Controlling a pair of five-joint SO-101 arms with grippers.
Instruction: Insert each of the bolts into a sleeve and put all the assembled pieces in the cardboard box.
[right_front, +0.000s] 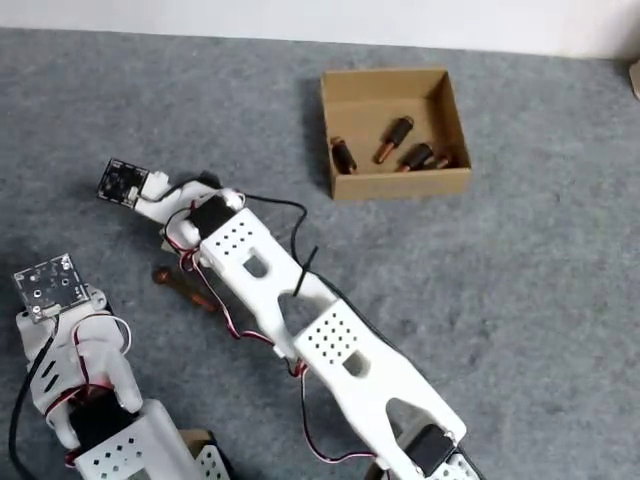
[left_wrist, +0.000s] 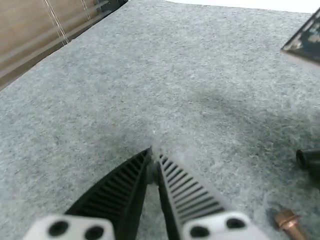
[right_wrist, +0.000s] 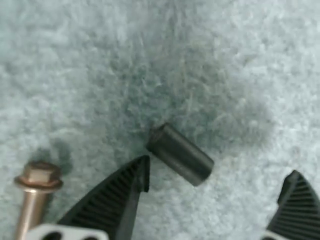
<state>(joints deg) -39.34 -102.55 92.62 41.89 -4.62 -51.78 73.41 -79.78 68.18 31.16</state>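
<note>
A black sleeve (right_wrist: 180, 154) lies on the grey carpet between the spread fingers of my right gripper (right_wrist: 220, 175), which is open just above it. A copper bolt (right_wrist: 35, 195) lies beside one finger; in the high view the bolt (right_front: 185, 287) rests next to the right arm (right_front: 250, 265) at left of centre. My left gripper (left_wrist: 152, 152) is shut on nothing, well above bare carpet, with the bolt's head (left_wrist: 287, 220) and the sleeve (left_wrist: 307, 157) off to its side. The cardboard box (right_front: 398, 185) at the back holds four assembled pieces.
The left arm (right_front: 80, 380) sits at the near left corner, close to the right arm's wrist. The right arm's camera board (left_wrist: 305, 40) juts in at the edge of the left wrist view. Grey carpet lies open between the arms and the box.
</note>
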